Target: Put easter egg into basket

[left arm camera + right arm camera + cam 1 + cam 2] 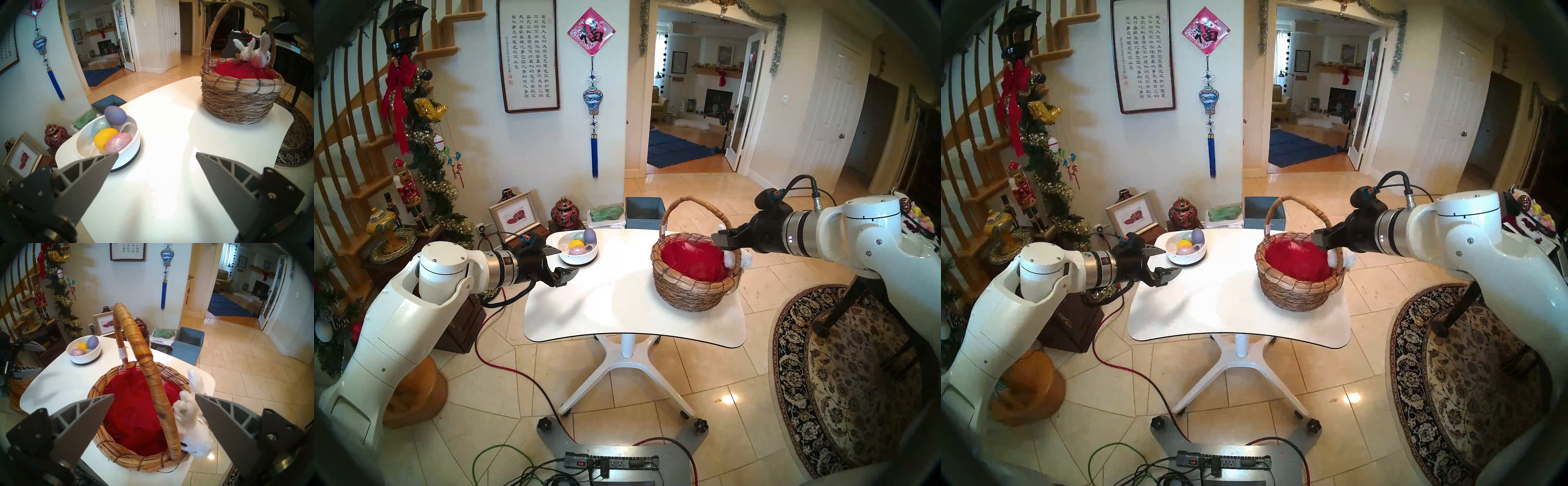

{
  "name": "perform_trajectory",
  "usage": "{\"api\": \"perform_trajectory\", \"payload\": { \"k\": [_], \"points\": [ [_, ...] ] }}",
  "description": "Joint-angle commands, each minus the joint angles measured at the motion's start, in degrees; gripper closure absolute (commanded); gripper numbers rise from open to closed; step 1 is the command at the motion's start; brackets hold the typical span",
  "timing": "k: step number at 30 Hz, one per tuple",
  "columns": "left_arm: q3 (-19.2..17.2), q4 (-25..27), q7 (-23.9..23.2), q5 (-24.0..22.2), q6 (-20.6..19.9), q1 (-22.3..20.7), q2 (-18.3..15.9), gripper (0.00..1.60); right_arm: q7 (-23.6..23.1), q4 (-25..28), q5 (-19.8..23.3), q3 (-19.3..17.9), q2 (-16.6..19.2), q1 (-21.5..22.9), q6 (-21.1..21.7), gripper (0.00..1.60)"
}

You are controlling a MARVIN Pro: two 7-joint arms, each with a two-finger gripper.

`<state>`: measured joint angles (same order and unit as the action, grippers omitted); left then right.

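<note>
1. Wicker, brown and round, the basket point(694, 288) stands on the right half of the white surface point(619, 305), with a tall arched handle point(136, 343), a red lining point(136, 416) and a small white plush bunny point(192, 428) at its rim. No egg shows inside it.
2. Four eggs lie in a shallow white bowl point(130, 142) at the surface's far left corner, well apart from the basket: a matte purple egg point(115, 115), a pale glittered blue-green egg point(100, 126), a plain yellow egg point(104, 138) and a glittered pink egg point(119, 143), packed against each other.
3. The left tool point(561, 263) hangs just beside the bowl, released, jaws spread wide and holding nothing.
4. The right tool point(154, 397) is also released and empty, poised by the basket's right rim with the handle base and the bunny between its fingers' lines of sight.
5. My reading: the task is at its start, with the reach for an egg not yet made.
6. The next move likely falls to the left tool: a descent into the bowl and a gentle closure on one egg. The pink one sits nearest. Smooth, rounded shells may slip or roll.
</note>
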<state>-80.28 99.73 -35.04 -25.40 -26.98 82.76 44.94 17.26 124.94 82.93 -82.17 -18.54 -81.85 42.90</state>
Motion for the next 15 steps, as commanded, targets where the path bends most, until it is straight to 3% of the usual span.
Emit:
{"api": "perform_trajectory", "payload": {
  "k": [1,3,4,5,9,11,14,15],
  "points": [
    [-0.3,0.2,0.0,0.0,0.0,-0.5,0.0,0.0,0.2,-0.5,-2.0,1.4,-3.3,5.5,1.5,0.21],
    [-0.3,0.2,0.0,0.0,0.0,-0.5,0.0,0.0,0.6,-1.2,-2.0,3.6,-3.9,8.0,2.3,0.36],
    [-0.3,0.2,0.0,0.0,0.0,-0.5,0.0,0.0,0.5,-1.1,-2.5,2.6,-4.4,7.0,2.4,0.55],
    [-0.3,0.2,0.0,0.0,0.0,-0.5,0.0,0.0,0.8,-1.5,-2.3,4.1,-4.5,8.6,2.7,0.73],
    [-0.3,0.2,0.0,0.0,0.0,-0.5,0.0,0.0,1.1,-1.8,-2.6,4.9,-5.3,9.4,3.4,1.03],
    [-0.3,0.2,0.0,0.0,0.0,-0.5,0.0,0.0,1.2,-2.0,-2.7,5.2,-5.6,9.8,3.7,1.07],
    [-0.3,0.2,0.0,0.0,0.0,-0.5,0.0,0.0,1.3,-2.1,-2.8,5.6,-5.8,10.2,4.0,1.52],
    [-0.3,0.2,0.0,0.0,0.0,-0.5,0.0,0.0,1.2,-2.2,-2.9,5.7,-5.9,10.3,4.0,1.6]
  ]
}}
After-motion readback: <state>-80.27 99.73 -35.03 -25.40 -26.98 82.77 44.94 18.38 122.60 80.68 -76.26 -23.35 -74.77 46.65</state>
